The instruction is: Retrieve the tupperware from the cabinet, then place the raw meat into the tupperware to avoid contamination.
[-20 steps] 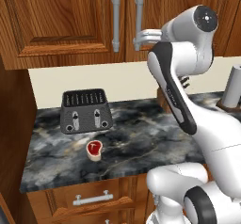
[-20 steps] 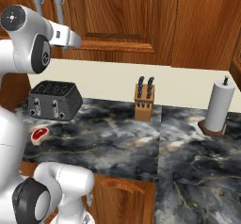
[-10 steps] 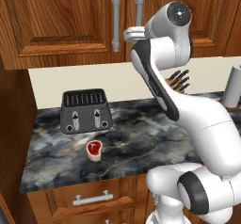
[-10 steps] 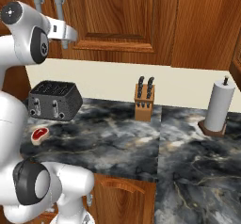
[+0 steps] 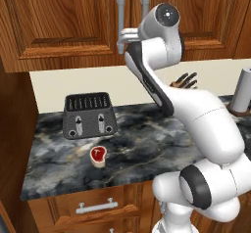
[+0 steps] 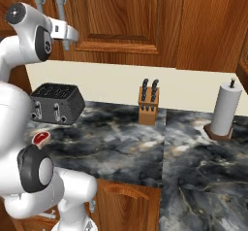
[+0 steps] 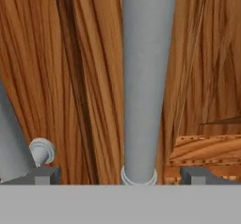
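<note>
The brown cabinet (image 5: 63,16) hangs above the counter with both doors shut. My gripper (image 5: 121,42) is up at its two silver bar handles (image 5: 120,7), also seen from the other side as the gripper (image 6: 71,33). In the hand view, the gripper (image 7: 121,175) is open, and one handle (image 7: 146,77) runs straight up between the two fingertips (image 7: 44,176). The other handle (image 7: 9,138) stands off to the left. The raw meat (image 5: 98,154) lies on the dark marble counter in front of the toaster; it also shows as meat (image 6: 40,138). The tupperware is hidden.
A dark grey toaster (image 5: 89,114) stands at the back left of the counter (image 5: 147,149). A knife block (image 6: 148,104) and a paper towel roll (image 6: 225,111) sit farther right. Drawers with a horizontal handle (image 5: 97,207) lie below the counter edge.
The arm has swung left across the cabinet front, bringing the hand from right of the handles onto them. The jaws stay open. The meat and toaster have not moved.
</note>
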{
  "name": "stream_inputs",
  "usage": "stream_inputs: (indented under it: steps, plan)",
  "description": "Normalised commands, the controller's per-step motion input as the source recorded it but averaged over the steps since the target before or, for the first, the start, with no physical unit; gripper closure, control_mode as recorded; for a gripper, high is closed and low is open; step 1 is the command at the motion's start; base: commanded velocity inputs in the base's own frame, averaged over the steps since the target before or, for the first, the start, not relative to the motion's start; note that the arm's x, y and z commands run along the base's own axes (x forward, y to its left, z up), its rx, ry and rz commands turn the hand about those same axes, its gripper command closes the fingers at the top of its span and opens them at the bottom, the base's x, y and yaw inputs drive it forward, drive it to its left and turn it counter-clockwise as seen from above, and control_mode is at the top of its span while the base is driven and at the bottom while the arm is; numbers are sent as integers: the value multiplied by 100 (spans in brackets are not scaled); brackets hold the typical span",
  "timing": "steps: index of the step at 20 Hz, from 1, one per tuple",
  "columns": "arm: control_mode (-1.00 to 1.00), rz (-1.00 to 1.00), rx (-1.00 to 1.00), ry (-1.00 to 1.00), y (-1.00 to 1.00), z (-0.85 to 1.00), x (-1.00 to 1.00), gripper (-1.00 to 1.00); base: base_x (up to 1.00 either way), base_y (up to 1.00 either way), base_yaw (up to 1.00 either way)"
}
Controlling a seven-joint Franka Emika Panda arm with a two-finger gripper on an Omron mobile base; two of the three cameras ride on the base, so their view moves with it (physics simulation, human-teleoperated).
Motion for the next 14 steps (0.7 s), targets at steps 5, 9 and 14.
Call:
stream_inputs:
  steps: [5,9,14]
  plan:
    - [-100,-1,-3,0,0,-25,35,-100,0,0,0]
    - [-100,0,-2,-2,0,-18,38,-100,0,0,0]
    - [-100,0,0,0,0,-3,17,100,0,0,0]
